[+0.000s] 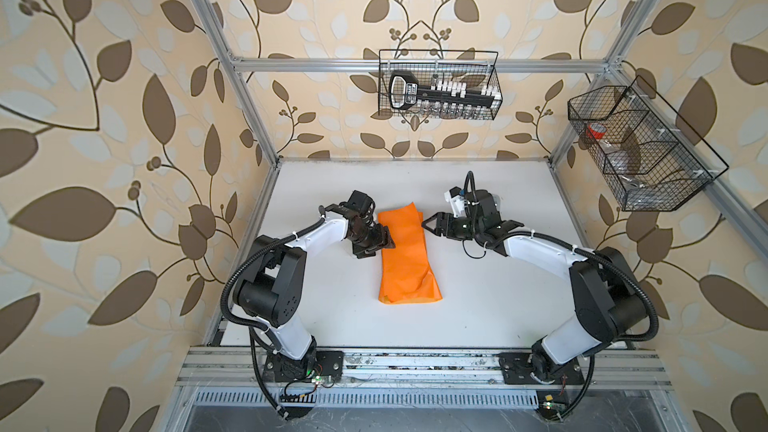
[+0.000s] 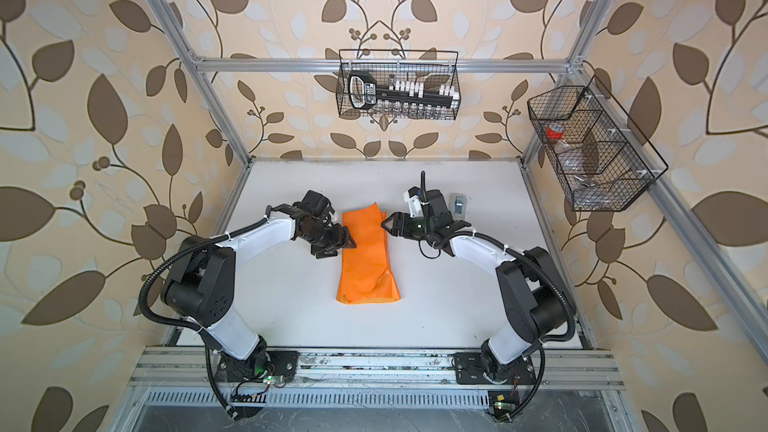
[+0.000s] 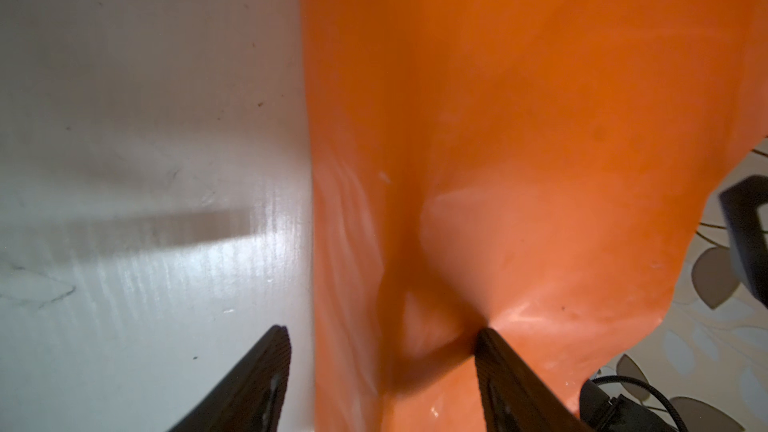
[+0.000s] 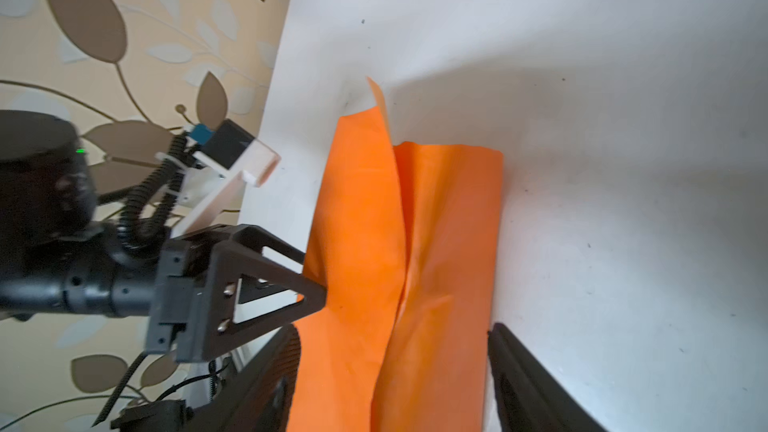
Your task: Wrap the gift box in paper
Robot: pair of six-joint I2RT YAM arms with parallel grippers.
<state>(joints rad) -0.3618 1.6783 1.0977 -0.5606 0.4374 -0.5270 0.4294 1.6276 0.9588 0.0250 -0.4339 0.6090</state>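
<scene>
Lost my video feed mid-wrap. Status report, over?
Left tool open, one finger touching the paper. Right tool open at paper's far end. Paper folded over lengthwise; gift box not visible. Tape dispenser behind right arm, clear.

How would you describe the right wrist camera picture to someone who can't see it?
A folded strip of orange paper lies on a white table, framed between the open black fingers of the right gripper. The left gripper reaches in from the side, its tips at the paper's edge, with leaf-patterned wallpaper behind.
</scene>
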